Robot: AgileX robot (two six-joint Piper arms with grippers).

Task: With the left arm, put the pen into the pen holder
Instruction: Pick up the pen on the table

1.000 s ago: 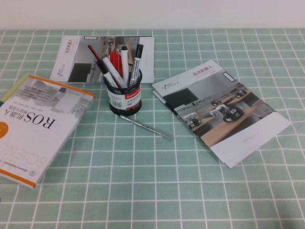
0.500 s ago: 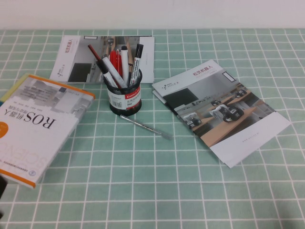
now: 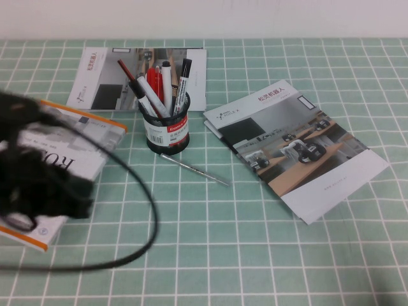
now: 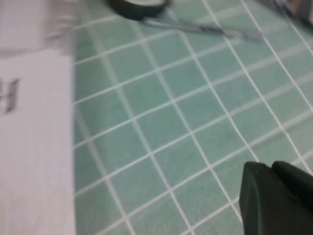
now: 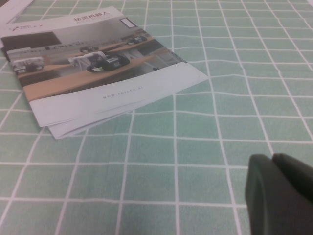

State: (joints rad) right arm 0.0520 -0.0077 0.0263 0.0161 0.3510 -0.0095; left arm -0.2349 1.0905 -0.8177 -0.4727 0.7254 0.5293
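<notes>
the pen (image 3: pixel 194 169) lies flat on the green checked cloth (image 3: pixel 255 255), one end just beside the pen holder (image 3: pixel 167 131). left gripper (image 3: pixel 38 185) hangs blurred over the book (image 3: pixel 76 153); its fingers are shut. right gripper (image 5: pixel 283 196) near a brochure (image 5: pixel 98 73), likewise shut.

Beyond my left gripper (image 4: pixel 274 196), matt black plastic: a metallic silver pen (image 3: pixel 194 169), black wire-mesh pen holder (image 3: pixel 166 131), glossy paper brochure (image 3: pixel 296 148), smooth green checked tablecloth (image 3: pixel 255 255).
</notes>
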